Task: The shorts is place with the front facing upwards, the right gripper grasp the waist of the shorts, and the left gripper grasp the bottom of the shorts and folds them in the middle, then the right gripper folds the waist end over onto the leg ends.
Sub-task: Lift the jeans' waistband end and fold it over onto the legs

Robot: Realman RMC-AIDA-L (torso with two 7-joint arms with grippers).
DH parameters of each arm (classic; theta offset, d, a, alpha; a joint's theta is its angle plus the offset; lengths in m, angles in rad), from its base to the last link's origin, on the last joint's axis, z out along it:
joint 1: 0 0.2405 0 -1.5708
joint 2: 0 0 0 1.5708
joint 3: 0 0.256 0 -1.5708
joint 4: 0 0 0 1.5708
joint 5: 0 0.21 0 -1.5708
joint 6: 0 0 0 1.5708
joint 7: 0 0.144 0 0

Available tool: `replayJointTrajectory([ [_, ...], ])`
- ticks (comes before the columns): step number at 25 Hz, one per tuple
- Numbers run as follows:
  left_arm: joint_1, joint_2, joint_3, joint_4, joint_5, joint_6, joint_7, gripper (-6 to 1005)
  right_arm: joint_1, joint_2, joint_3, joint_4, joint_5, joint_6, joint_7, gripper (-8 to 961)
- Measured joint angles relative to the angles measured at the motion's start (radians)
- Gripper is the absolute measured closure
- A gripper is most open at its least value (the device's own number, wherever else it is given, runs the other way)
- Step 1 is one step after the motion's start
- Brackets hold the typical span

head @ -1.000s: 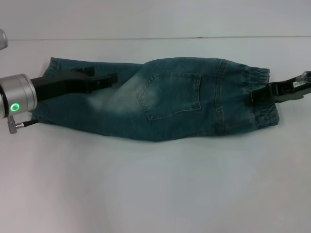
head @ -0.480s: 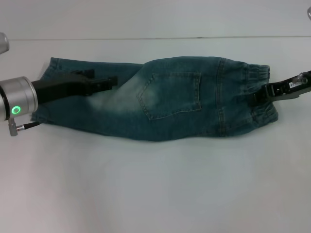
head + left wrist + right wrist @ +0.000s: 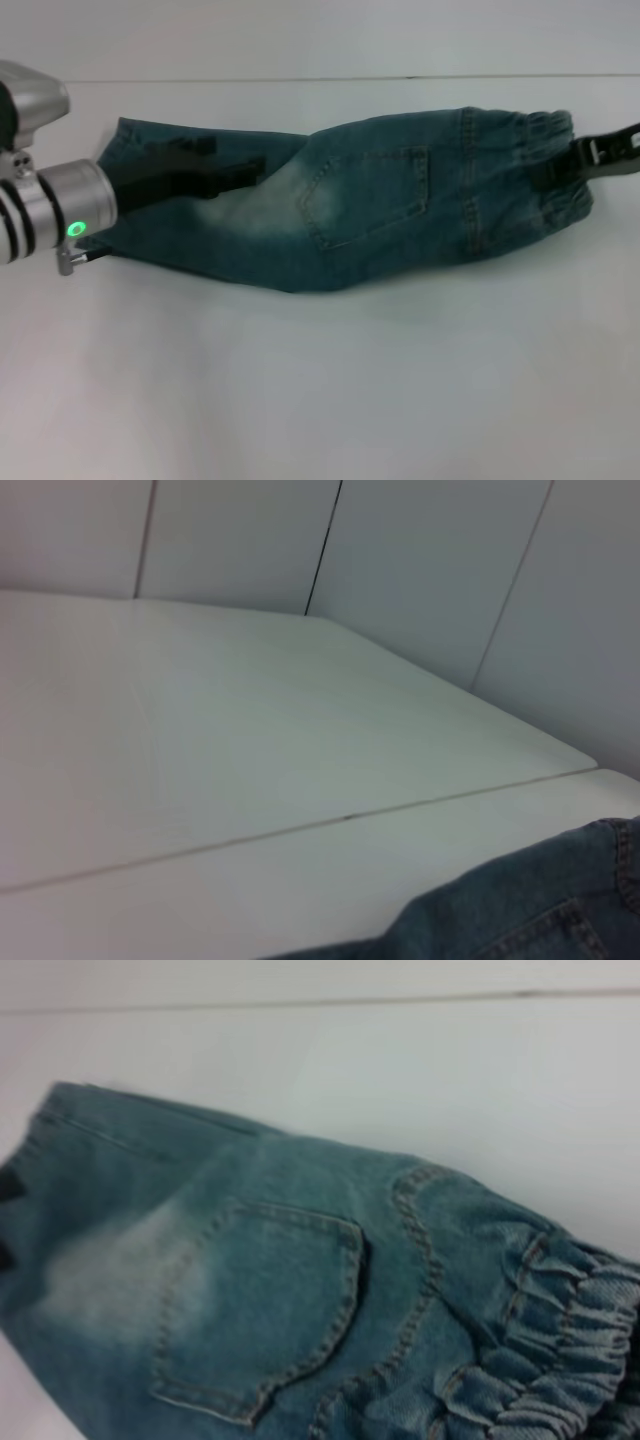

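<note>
The shorts [image 3: 380,200] lie doubled lengthwise across the white table, with a back pocket [image 3: 375,195] facing up. Their gathered waist [image 3: 545,135] points to the right and the leg ends [image 3: 115,150] to the left. My right gripper [image 3: 565,165] is shut on the waistband, which sits a little raised. My left gripper [image 3: 250,170] reaches in over the leg end and is wide open. The right wrist view shows the pocket [image 3: 260,1290] and puckered waistband [image 3: 570,1320] close up. A corner of denim [image 3: 520,910] shows in the left wrist view.
The white table [image 3: 320,380] stretches bare in front of the shorts. A seam line [image 3: 300,79] runs across it behind them. Pale wall panels [image 3: 420,570] stand beyond the table's far edge.
Both grippers have moved right, the right one also slightly away from me, carrying the shorts with it. The waist end has risen and the left arm has come further into view.
</note>
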Motion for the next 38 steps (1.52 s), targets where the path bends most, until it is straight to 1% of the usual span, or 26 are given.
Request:
replayJointTrajectory([
  [3,-0.019,-0.004,0.000,-0.039,-0.047,-0.021,0.084,112,0.003,-0.014,0.035,-0.027,0.003,-0.049,0.002,831],
  [10,-0.076,-0.009,0.000,-0.172,-0.215,-0.074,0.357,113,0.006,-0.022,0.063,-0.090,0.004,-0.129,0.015,834],
  [14,-0.106,-0.010,-0.005,-0.292,-0.382,-0.099,0.620,113,0.009,-0.023,0.068,-0.101,0.004,-0.159,0.016,836],
  [15,-0.110,-0.010,-0.007,-0.330,-0.431,-0.101,0.702,113,0.010,-0.023,0.068,-0.103,0.004,-0.163,0.016,836],
  [16,-0.115,-0.010,-0.009,-0.382,-0.508,-0.100,0.822,114,0.011,-0.022,0.069,-0.103,0.004,-0.166,0.016,836],
  [17,-0.115,-0.010,-0.009,-0.382,-0.508,-0.100,0.822,114,0.011,-0.022,0.069,-0.104,0.004,-0.169,0.016,836],
  [18,-0.117,-0.010,-0.010,-0.407,-0.545,-0.099,0.883,114,0.012,-0.022,0.072,-0.105,0.004,-0.174,0.016,836],
  [21,-0.134,-0.010,-0.013,-0.469,-0.623,-0.113,1.053,204,0.018,-0.022,0.084,-0.114,0.004,-0.194,0.017,836],
  [22,-0.147,-0.010,-0.014,-0.493,-0.649,-0.137,1.117,233,0.020,-0.021,0.091,-0.120,0.005,-0.203,0.017,836],
  [25,-0.186,-0.010,-0.024,-0.555,-0.706,-0.193,1.245,322,0.022,-0.021,0.103,-0.140,0.020,-0.222,0.017,837],
  [26,-0.186,-0.010,-0.024,-0.555,-0.706,-0.193,1.245,351,0.022,-0.021,0.104,-0.145,0.029,-0.227,0.018,837],
  [27,-0.208,-0.010,-0.048,-0.594,-0.722,-0.211,1.318,380,0.022,-0.021,0.105,-0.150,0.037,-0.231,0.019,837],
  [32,-0.225,-0.010,-0.113,-0.637,-0.723,-0.217,1.405,526,0.028,-0.022,0.106,-0.171,0.063,-0.246,0.026,837],
  [35,-0.226,-0.010,-0.159,-0.654,-0.724,-0.217,1.452,650,0.033,-0.021,0.104,-0.173,0.067,-0.244,0.026,837],
  [38,-0.223,-0.010,-0.169,-0.660,-0.724,-0.218,1.461,771,0.041,-0.019,0.098,-0.170,0.067,-0.238,0.026,837],
])
